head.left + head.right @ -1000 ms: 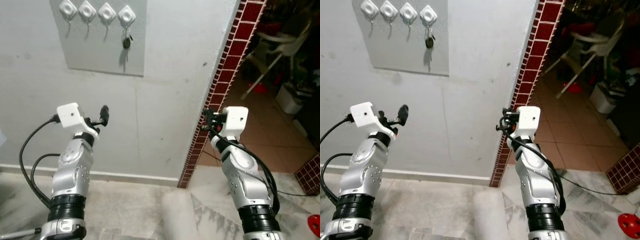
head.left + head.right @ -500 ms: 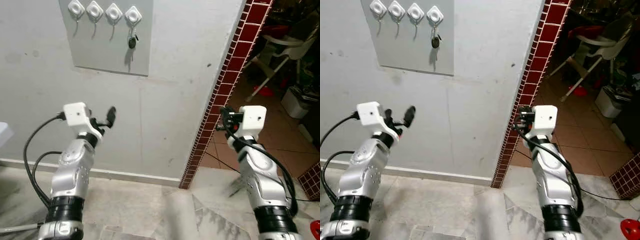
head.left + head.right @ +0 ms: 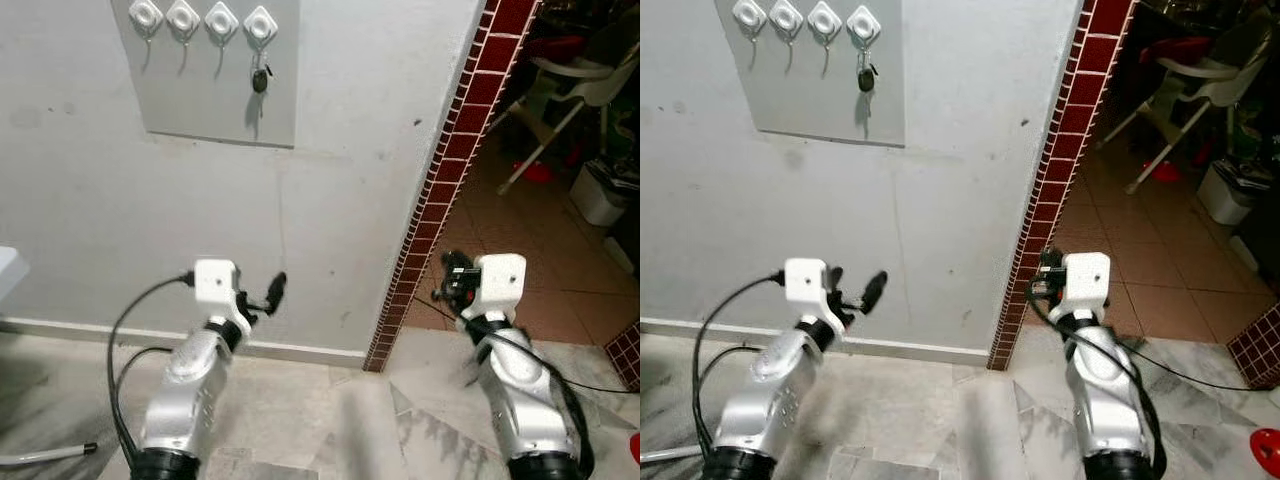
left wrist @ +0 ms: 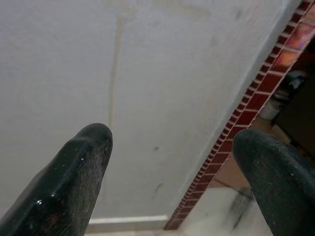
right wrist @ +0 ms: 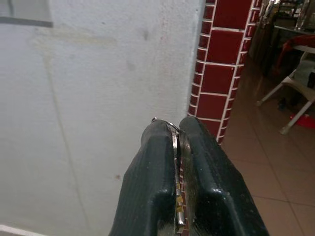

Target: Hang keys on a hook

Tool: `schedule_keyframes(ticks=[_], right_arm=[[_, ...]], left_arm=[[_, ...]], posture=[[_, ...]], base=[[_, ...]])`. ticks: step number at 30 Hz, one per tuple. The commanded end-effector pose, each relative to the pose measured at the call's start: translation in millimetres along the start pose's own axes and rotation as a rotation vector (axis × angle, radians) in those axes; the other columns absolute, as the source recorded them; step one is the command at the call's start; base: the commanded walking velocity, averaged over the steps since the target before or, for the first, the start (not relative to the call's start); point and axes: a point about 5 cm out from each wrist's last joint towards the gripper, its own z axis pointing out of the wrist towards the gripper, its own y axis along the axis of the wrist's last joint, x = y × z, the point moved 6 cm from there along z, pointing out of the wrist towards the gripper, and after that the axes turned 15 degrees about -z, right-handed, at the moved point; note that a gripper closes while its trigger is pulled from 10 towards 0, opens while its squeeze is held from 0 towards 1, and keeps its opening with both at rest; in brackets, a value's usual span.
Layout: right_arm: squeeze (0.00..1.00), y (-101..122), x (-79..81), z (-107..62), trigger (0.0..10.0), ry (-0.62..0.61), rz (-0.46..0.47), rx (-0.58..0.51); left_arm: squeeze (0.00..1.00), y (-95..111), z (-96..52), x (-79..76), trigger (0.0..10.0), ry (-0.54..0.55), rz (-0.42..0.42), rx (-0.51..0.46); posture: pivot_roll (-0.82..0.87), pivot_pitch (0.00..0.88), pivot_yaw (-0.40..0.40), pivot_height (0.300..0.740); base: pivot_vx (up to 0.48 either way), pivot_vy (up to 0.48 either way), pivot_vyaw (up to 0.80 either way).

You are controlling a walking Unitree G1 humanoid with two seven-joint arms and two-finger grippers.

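Keys [image 5: 175,147] sat pinched between the right gripper [image 5: 178,129] fingers, a thin metal ring clamped flat for carrying. The hook panel [image 3: 215,70] hung well above, one hook [image 3: 259,22] already bearing a key fob. The left gripper [image 4: 172,147] gaped wide, empty.

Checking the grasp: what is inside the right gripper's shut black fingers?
The right gripper pinches a thin silver metal ring, its edge visible in the seam. Whatever hangs below stays covered by the fingers.
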Motion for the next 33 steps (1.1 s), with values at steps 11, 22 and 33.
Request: schedule_keyframes(ticks=[11, 22, 33], right_arm=[[0.00, 23.9, 1.1, -11.4, 10.0, -0.057, 0.015, -0.083], [0.00, 26.8, -2.0, -10.5, 10.0, -0.059, 0.007, -0.086], [0.00, 25.9, 1.0, -10.9, 10.0, -0.043, 0.015, -0.077]], left_arm=[[0.00, 33.0, -13.3, 15.1, 10.0, 0.037, 0.004, -0.099], [0.00, 58.4, -7.7, 31.3, 10.0, 0.074, 0.018, -0.144], [0.00, 61.0, -7.3, 34.6, 10.0, 0.088, 0.003, -0.144]], posture=[[-0.05, 0.000, -0.009, 0.740], [-0.05, 0.000, -0.010, 0.740], [-0.05, 0.000, -0.013, 0.740]], base=[[0.000, 0.000, 0.00], [0.000, 0.071, 0.00], [0.000, 0.305, 0.00]])
